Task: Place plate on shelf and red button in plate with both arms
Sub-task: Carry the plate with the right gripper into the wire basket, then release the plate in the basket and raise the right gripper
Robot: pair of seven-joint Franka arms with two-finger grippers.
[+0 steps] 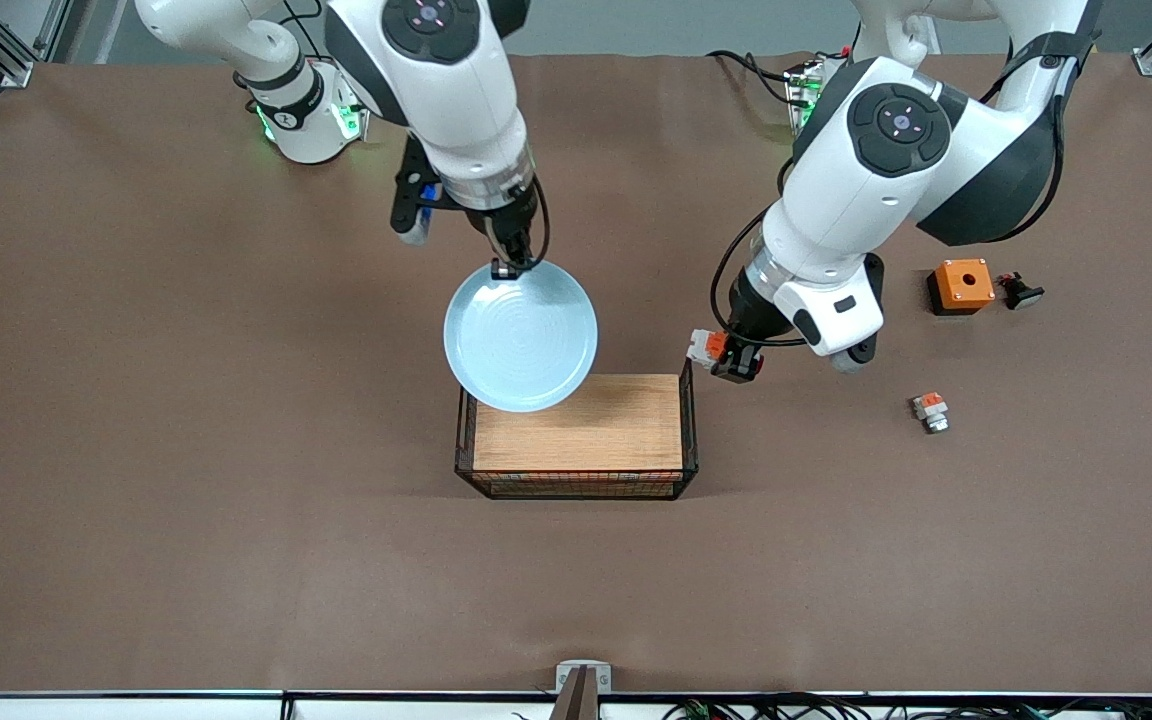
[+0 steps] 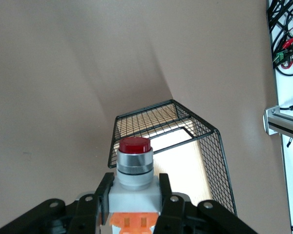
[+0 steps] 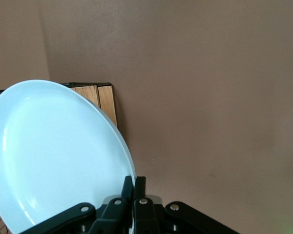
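Both arms hold their loads near the basket (image 1: 688, 420).

The right gripper (image 1: 508, 266) pinches the plate (image 1: 521, 336) by its rim at the plate's 12 o'clock, fingers (image 3: 128, 192) closed on the edge; the plate hangs tilted over the basket's corner toward the right arm's end. The left gripper (image 1: 726, 358) clamps the red button (image 1: 706, 345) by its white body (cap (image 2: 135, 145) pointing away from the basket), just off the basket's corner toward the left arm's end. At 3 o'clock from that gripper, on the table (image 1: 136, 450), lie a similar unit (image 1: 930, 410), an orange box (image 1: 961, 285) and a black piece (image 1: 1019, 290).
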